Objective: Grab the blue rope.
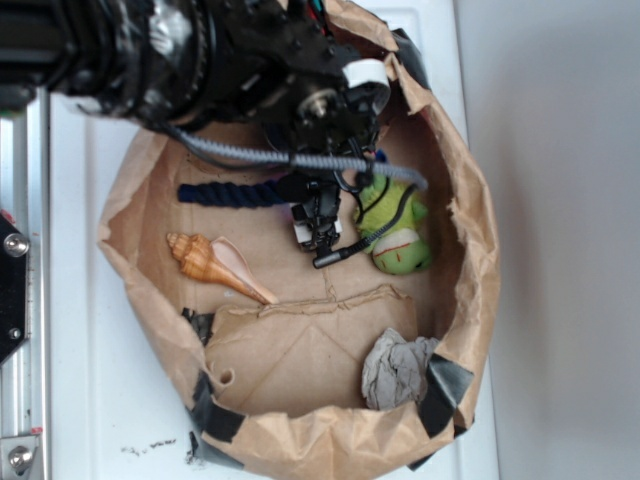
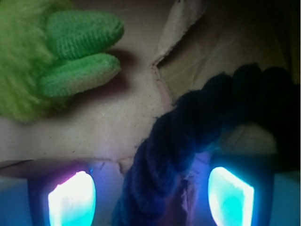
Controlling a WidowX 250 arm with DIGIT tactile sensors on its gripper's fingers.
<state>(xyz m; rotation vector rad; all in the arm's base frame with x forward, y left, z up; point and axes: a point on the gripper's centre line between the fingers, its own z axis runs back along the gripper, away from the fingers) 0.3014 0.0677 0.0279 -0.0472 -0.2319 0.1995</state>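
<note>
Brown paper forms a low, crumpled wall (image 1: 478,250) around the whole work area, patched with black tape at its 5 and 7 o'clock edges, and it sits on a white tabletop (image 1: 90,400). Inside this ring the blue rope (image 1: 232,194) lies on the paper floor at about 10 o'clock from centre, one end free toward the left wall, the other end running under the robot's wrist. The fingers (image 1: 318,232) hang on either side of that hidden end, near the ring's centre. In the wrist view the rope (image 2: 188,136) passes between the two glowing finger pads (image 2: 71,200), which stand wide apart with paper showing on either side of the strands; whether the pads touch the rope cannot be told. A green plush toy (image 1: 393,232) lies just beside the fingers at 3 o'clock, close to the right wall, and its knitted feet (image 2: 82,52) fill the wrist view's upper left. A spiral seashell (image 1: 215,265) rests at 8 o'clock, apart from the rope. A grey crumpled wad (image 1: 398,370) sits against the wall at 5 o'clock. Open paper floor lies between shell and wad, toward 6 o'clock. A grey ribbed cable (image 1: 300,158) crosses above the rope
</note>
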